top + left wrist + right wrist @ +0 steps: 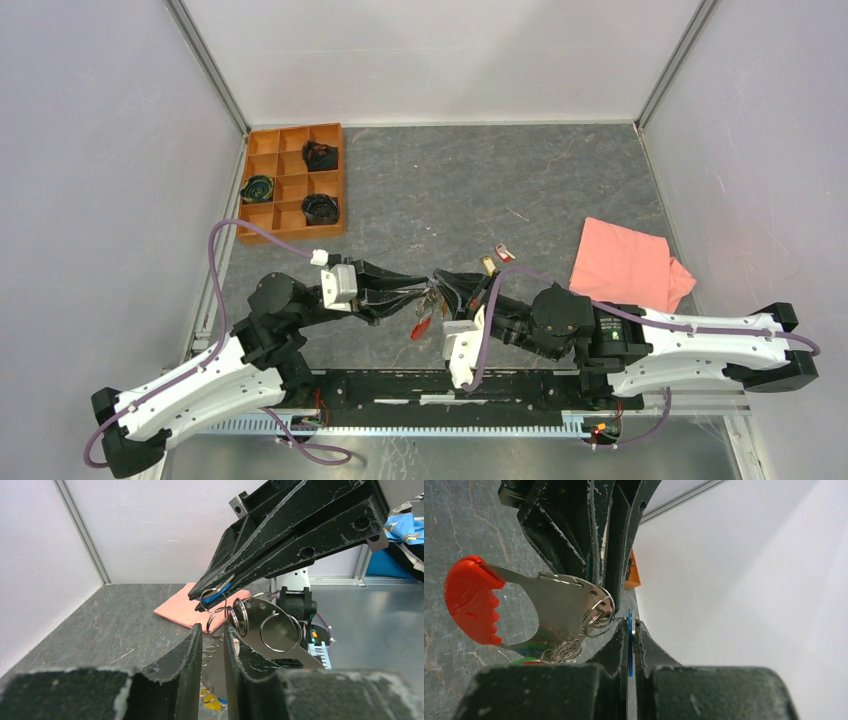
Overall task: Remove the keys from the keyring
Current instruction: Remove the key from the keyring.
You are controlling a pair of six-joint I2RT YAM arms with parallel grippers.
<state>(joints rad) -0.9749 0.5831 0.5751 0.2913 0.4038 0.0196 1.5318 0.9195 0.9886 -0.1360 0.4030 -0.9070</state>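
Left pincer (212,629) slightly open and right pincer (632,626) clamped, tip to tip

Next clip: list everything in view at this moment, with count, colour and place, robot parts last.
keyring: one, flat metal tag with red end and wire rings, held above the table
blue key: one, blue, linked to a ring
other keys: count unclear, yellow and green bits under the tag
small loose pieces: two, one red and white, on the table left of the cloth
cloth: one, pink, table's right side
tray: one, orange, far left corner
dark bundles: three, blackish, separate tray compartments
table: one, grey
left gripper: black fingers, slightly open near the keyring's tag
right gripper: black fingers, shut on the blue key
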